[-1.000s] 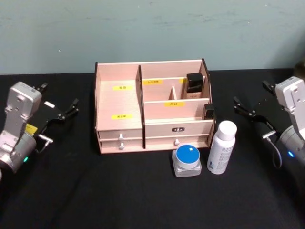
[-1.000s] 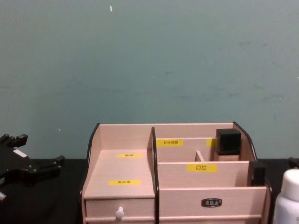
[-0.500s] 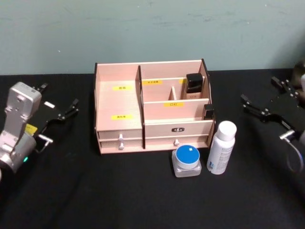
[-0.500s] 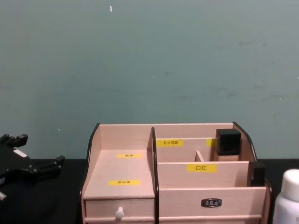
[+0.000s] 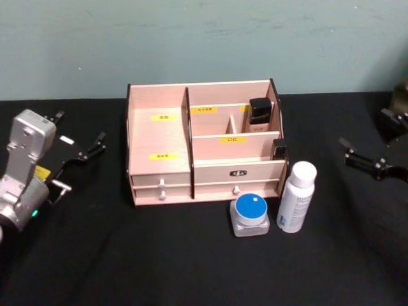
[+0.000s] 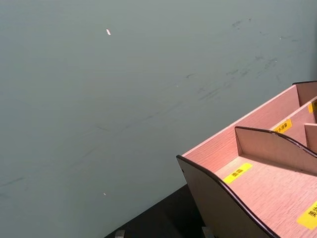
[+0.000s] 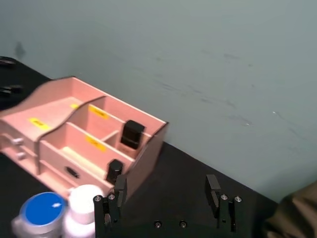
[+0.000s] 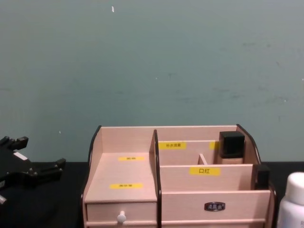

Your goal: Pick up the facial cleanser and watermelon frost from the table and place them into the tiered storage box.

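In the head view the tiered storage box (image 5: pixel 159 137) sits mid-frame against the wall. Just in front of its lower right corner stand a white bottle (image 5: pixel 297 197) and a blue-lidded jar (image 5: pixel 250 214). We take the bottle for the facial cleanser and the jar for the watermelon frost, though no label is legible. Both rest untouched on the black table (image 5: pixel 159 255), so we judge the first pick not yet begun. The left gripper (image 5: pixel 81 127) hangs at the left edge, fingers apart and empty. The right gripper (image 5: pixel 368 137) sits at the right edge, well apart from the bottle. The chest view shows the box front-on, the bottle in the lower right corner and the left gripper (image 8: pixel 39 153) at lower left. The left wrist view catches the box's near wall, wide shelf and part of the compartments beyond at lower right. The right wrist view looks past the right gripper (image 7: pixel 166 193) — fingers spread, nothing between them — toward bottle and jar at lower left. Next, we think, that gripper must come in over the bottle, straddle it and close.
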Controlling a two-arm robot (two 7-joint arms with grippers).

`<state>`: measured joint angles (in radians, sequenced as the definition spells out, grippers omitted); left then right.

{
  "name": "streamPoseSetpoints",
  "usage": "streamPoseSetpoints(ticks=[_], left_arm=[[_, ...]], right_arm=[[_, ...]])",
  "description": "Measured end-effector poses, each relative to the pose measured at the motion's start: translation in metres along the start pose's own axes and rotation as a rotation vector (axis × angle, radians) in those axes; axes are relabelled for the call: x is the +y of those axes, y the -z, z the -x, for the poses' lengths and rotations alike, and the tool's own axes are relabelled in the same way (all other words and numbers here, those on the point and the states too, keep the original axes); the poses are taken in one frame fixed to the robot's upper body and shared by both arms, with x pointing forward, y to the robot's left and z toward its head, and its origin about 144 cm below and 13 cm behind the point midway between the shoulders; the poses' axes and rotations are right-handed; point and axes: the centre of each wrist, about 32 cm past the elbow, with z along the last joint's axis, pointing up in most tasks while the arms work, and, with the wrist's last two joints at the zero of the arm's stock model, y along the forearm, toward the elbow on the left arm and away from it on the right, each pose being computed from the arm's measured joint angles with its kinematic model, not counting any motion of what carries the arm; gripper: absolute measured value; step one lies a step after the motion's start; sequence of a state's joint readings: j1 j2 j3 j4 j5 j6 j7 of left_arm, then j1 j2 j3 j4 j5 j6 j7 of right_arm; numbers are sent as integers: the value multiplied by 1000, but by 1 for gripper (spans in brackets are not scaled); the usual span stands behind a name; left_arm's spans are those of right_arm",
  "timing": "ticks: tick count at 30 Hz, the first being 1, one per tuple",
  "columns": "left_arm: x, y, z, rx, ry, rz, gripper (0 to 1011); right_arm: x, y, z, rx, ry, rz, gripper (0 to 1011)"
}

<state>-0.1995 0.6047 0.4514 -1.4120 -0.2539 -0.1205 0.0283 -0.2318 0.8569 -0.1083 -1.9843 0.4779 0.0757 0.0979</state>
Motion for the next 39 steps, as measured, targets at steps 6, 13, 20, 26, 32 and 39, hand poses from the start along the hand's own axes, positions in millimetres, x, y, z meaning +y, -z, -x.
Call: streamPoseSetpoints(ticks=[6,13,20,26,32,39], left_arm=[[0,0,0,0,0,0,1001],[0,0,0,0,0,0,1001],[0,0,0,0,0,0,1001],[0,0,0,0,0,0,1001],[0,0,0,0,0,0,1001],[0,0,0,0,0,0,1001]], right_arm=[[-14,-2,7,28,-61,-7,1003],[-17,3,15,78,-138,33,1002],[-17,7,20,105,-199,46,1003],[-16,10,24,109,-238,46,1002],[-13,14,27,113,-251,60,1002],[-7,20,29,108,-248,84,1003]])
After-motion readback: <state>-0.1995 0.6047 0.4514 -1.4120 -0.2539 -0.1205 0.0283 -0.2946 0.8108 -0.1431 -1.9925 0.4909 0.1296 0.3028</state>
